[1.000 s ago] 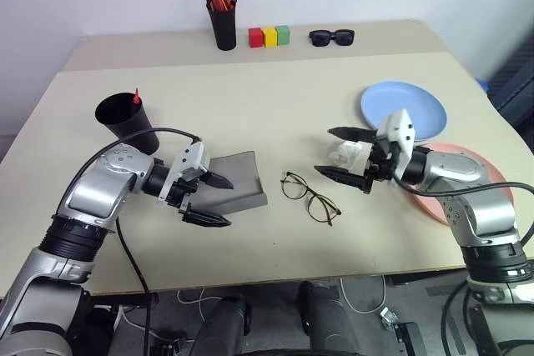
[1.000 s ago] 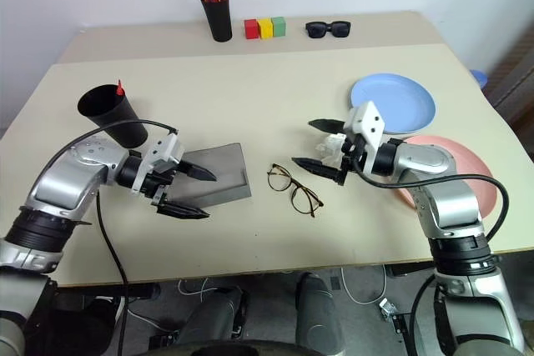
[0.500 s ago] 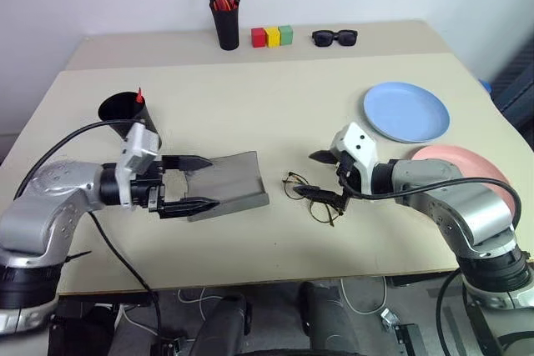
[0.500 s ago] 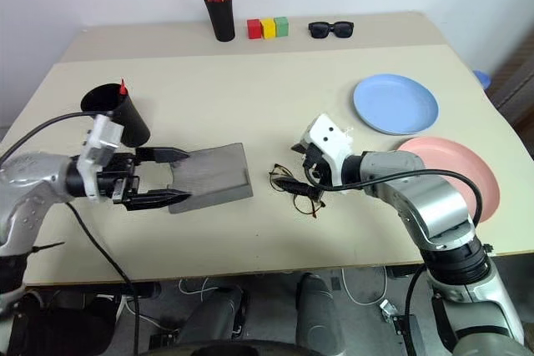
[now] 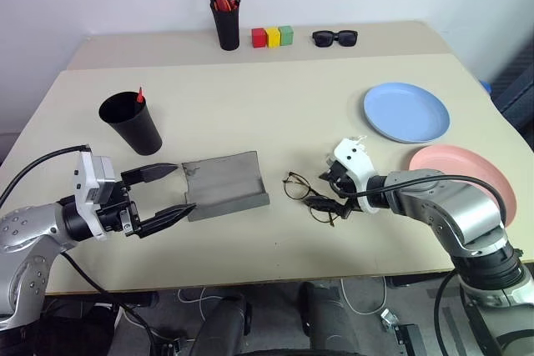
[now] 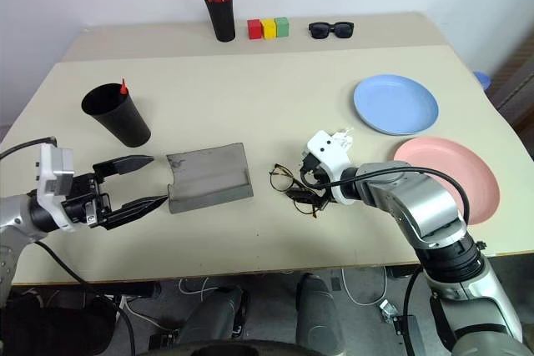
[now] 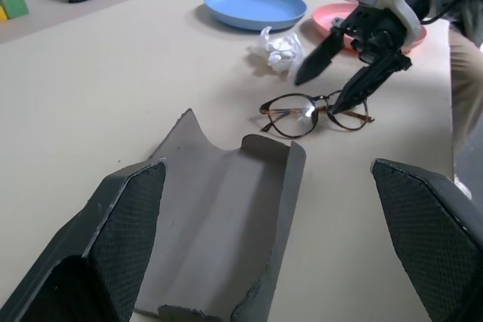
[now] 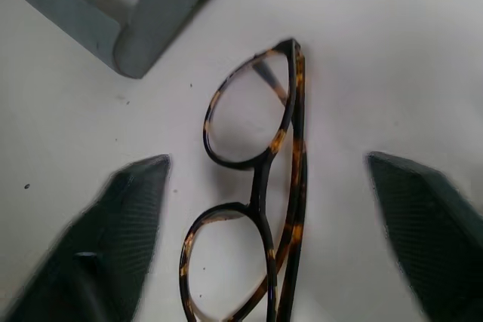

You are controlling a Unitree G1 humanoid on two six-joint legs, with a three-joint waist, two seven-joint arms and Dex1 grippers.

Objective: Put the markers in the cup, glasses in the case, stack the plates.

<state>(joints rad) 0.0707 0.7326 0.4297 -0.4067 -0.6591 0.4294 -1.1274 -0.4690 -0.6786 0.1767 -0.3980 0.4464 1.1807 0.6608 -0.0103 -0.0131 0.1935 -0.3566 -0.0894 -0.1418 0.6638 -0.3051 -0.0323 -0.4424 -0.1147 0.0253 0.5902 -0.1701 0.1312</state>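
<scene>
Though folded, glasses (image 5: 310,197) diagonally across table (image 5: 275,106).

No readable text, label, brand name, number or sign appears anywhere in these views.
</scene>
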